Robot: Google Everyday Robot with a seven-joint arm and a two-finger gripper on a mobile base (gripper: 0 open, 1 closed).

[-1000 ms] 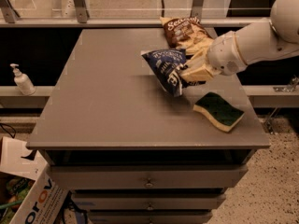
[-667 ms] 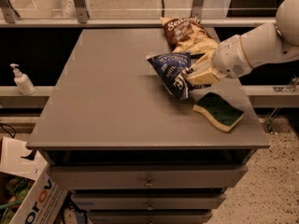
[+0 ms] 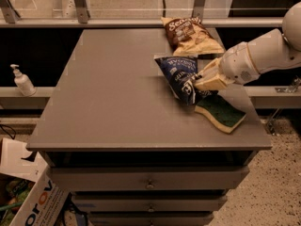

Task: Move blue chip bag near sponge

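Observation:
The blue chip bag (image 3: 180,75) is a dark navy crinkly bag with white lettering, standing tilted at the right of the grey table (image 3: 117,93). My gripper (image 3: 201,82) reaches in from the right and is opening at the bag's right side. The sponge (image 3: 221,113), dark green on top over pale yellow foam, lies flat just below and to the right of the bag, touching or nearly touching its lower edge. The arm's white forearm (image 3: 256,55) runs off to the upper right.
A brown-and-tan chip bag (image 3: 189,35) lies at the table's back right. A pump bottle (image 3: 22,81) stands on a ledge to the left. A cardboard box (image 3: 35,201) sits on the floor at lower left. Drawers (image 3: 149,182) are below the tabletop.
My gripper has carried the blue chip bag a little to the right and down, closer to the sponge. The sponge and the brown bag have not moved.

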